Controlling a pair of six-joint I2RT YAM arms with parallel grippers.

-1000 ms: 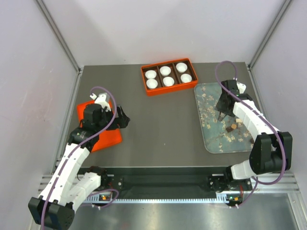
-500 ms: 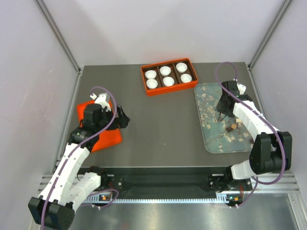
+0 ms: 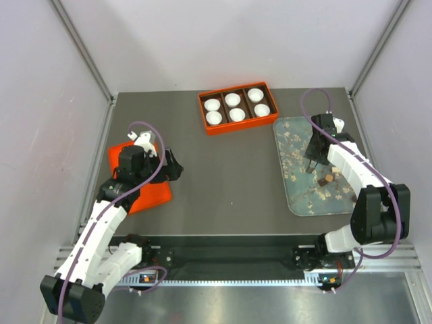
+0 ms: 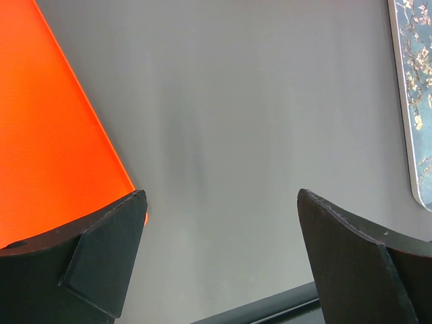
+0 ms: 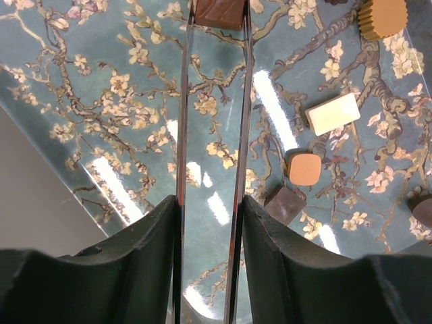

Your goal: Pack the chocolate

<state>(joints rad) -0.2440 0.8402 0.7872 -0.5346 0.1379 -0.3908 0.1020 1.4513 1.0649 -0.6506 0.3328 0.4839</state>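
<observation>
Clearly the right claw [image 5: 216, 23] is closing on a brown piece [image 5: 214, 8] of chocolate between its two thin blade tips at the top centre of the wrist view, over the tray [image 5: 101, 101]. Whether the piece is clear of the tray I cannot tell.

The other chocolate lies loose on the tray at the right of that frame:
- a tan fluted round [image 5: 383, 17] in the upper right corner
- a cream bar [image 5: 333, 113]
- a tan square [image 5: 304, 169] with a dark square [image 5: 285, 204] just beside it
- a dark lump [image 5: 422, 210] cut by the right edge

From above, the box [image 3: 203, 113] of white cups [image 3: 233, 100] sits at upper centre, well apart from the right claw. The left claw [image 4: 221, 196] is released, its jaws wide with nothing between them, over the table [image 4: 256, 101] beside the orange lid [image 4: 47, 135].

These pieces look light and stiff, yet smooth-faced and easily chipped or dented. Against such narrow blades they are probably slippery. A gentle squeeze across two flat, parallel sides, centred on the body, seems the safest hold. The fluted round has no flat sides, so it likely needs gripping straight across its widest part. On the glossy tray a nudged piece may skid rather than seat between the tips.
</observation>
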